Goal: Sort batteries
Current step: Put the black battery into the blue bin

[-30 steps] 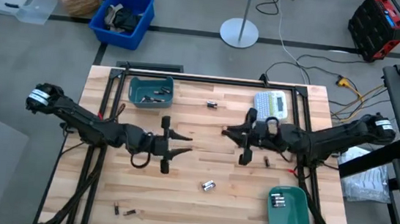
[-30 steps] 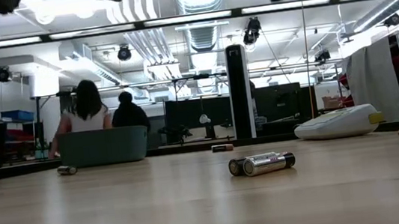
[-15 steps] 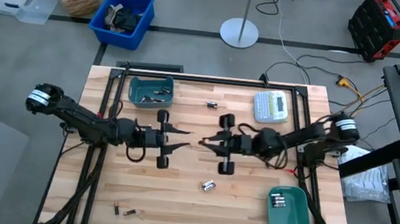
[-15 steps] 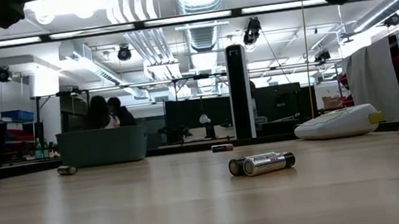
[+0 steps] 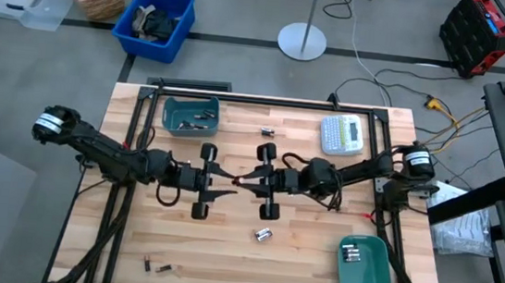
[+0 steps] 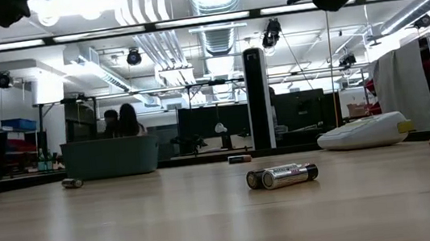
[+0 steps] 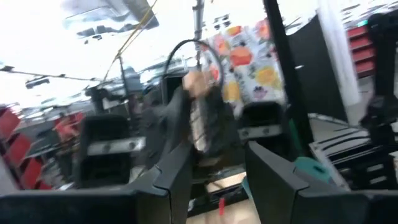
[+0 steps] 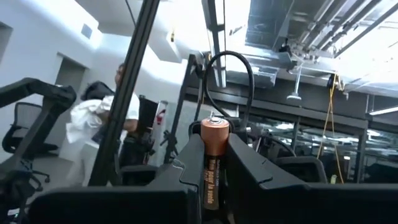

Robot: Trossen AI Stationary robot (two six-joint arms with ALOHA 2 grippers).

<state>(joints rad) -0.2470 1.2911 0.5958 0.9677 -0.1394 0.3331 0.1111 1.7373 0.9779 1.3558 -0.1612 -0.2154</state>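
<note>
Grippers meet tip to tip above the middle of the wooden table (image 5: 314, 277), the right one pinching a coppery battery (image 8: 213, 163).

From the left: two loose cells (image 5: 157, 267) lie near the table's front left corner; a teal tray (image 5: 190, 116) at the back left holds several more; the left gripper (image 5: 227, 178) hangs with its jaws spread and nothing between them, facing the right gripper (image 5: 241, 179), whose jaws are pressed on the battery lying lengthwise between them. A silvery pair (image 6: 282, 176) lies side by side, touching, just in front of the grippers; one dark cell (image 5: 266, 132) rests near the back edge, beside the grey-white label maker (image 5: 341, 133); a second teal tray (image 5: 365, 273) at the front right holds a few silvery cells.
</note>
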